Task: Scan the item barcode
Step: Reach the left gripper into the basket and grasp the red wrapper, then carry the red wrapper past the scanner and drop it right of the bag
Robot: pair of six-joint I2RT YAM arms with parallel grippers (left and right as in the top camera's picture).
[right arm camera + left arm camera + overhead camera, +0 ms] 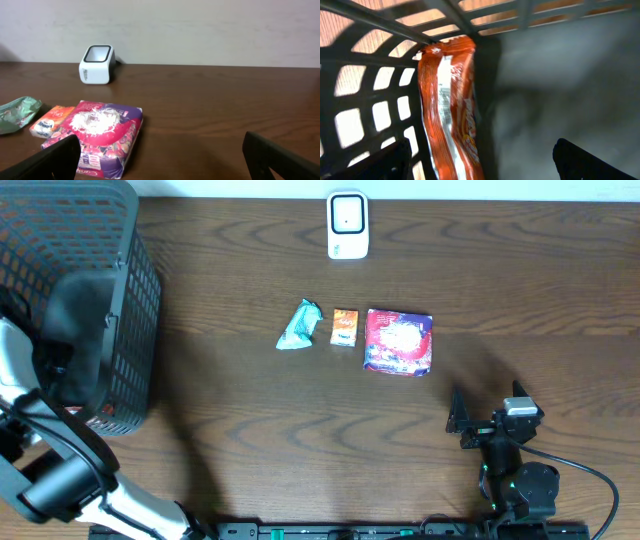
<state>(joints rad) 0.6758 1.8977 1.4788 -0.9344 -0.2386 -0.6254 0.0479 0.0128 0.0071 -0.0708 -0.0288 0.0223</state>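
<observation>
Overhead: 1 black mesh basket (140,300), upper left. 1 white scanner (347,225), top ctr. 3 items on the bench (250,430), mid-frame: 1 teal packet (299,326), 1 small orange packet (344,327), 1 purple-red pack (399,341). Left wrist view: 1 orange snack bag (450,110) in the basket. 4 items total. 2 robot arms: left arm (55,485), right arm (520,485).

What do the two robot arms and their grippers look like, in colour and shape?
The left arm has white and black sections, with black cables running along it. The right arm is black, with small green lights and a thin black cable looping beside it. The left gripper and the right gripper each have two black fingers.
</observation>
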